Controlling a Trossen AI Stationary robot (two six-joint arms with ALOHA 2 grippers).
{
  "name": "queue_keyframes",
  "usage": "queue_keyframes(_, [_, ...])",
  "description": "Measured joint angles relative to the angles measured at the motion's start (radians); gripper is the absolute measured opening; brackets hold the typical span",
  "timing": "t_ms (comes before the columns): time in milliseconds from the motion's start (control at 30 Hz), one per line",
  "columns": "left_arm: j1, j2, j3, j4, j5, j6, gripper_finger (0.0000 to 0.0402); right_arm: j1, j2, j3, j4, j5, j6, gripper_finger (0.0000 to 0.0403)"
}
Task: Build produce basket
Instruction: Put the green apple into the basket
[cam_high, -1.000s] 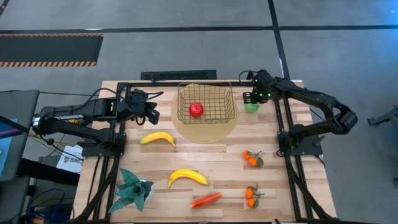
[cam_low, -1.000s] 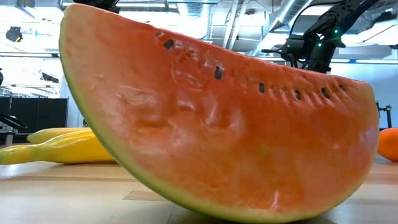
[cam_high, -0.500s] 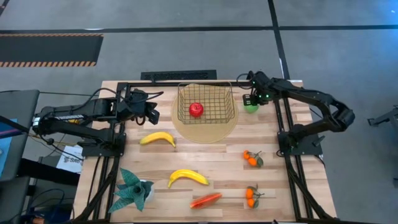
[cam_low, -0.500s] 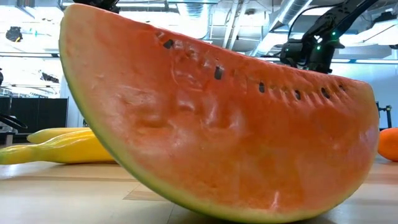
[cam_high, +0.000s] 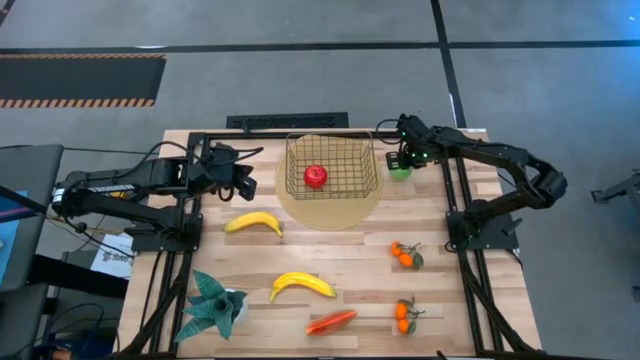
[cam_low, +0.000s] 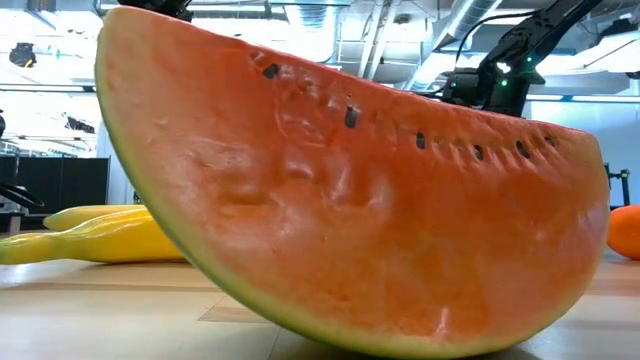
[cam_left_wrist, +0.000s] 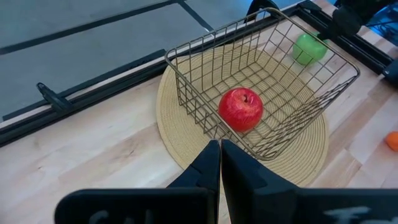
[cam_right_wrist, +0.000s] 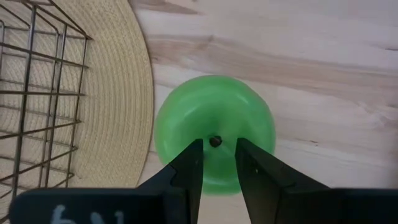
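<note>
High view is showing the left gripper (cam_high: 243, 181) waiting at the table's left rear, its fingers pressed together on nothing, with bare wood lying between it and the round tan woven mat (cam_high: 330, 207). Sitting on that mat is the square gold-coloured wire mesh basket (cam_high: 331, 186), which is holding only a red toy apple (cam_high: 315, 177) near its middle. Just right of the basket and mat edge, the right gripper (cam_high: 402, 160) is hanging over a green toy apple (cam_high: 400, 172) resting on the wood, close to the rear right frame rail; its fingers (cam_right_wrist: 186, 168) are standing slightly apart over the stem, clamping nothing. Nearer the front, one yellow toy banana (cam_high: 253, 223) is lying left of centre, a second yellow banana (cam_high: 302, 286) beside a teal spiky-leaved plant (cam_high: 214, 305), a red-orange watermelon slice, and two orange tangerine clusters (cam_high: 405, 254) (cam_high: 404, 314) on the right, well apart with open wood between.
</note>
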Motion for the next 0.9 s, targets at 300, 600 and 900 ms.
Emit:
queue_keyframes(300, [0.000,0.000,0.000,0.000,0.005,0.000,0.0000,-0.011,-0.039,-0.004,-0.005,0.002,0.000,0.0120])
queue_keyframes(600, [0.000,0.000,0.000,0.000,0.005,0.000,0.0000,0.005,-0.040,-0.004,0.036,-0.001,0.000,0.0120])
queue_keyframes(900, [0.000,0.000,0.000,0.000,0.005,-0.008,0.0000,0.003,-0.041,-0.003,0.041,0.000,0.000,0.0120])
